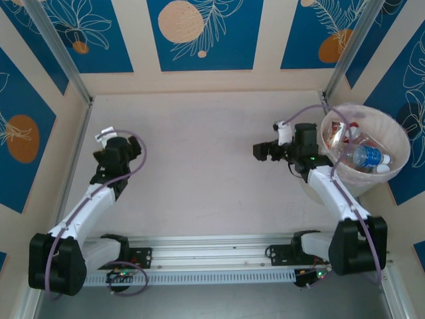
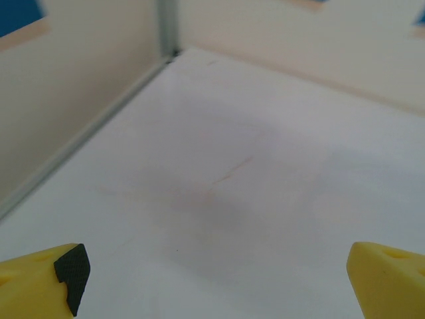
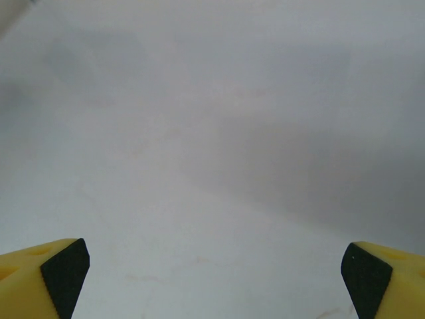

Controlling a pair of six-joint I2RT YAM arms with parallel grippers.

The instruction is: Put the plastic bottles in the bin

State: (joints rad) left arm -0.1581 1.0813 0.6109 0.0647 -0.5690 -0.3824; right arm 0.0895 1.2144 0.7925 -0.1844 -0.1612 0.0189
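Plastic bottles [image 1: 364, 157] are seen inside the bin [image 1: 390, 130] at the right, while the left gripper [image 2: 216, 282] and right gripper [image 3: 216, 279] are held wide apart above the table [image 1: 199, 153].

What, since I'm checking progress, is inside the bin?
Plastic bottles lie piled in the bin, a blue-labelled one on top, red labels beside. Those underneath are covered, so uncountable.

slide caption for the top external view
Left gripper and right gripper open over the table, plastic bottles in the bin
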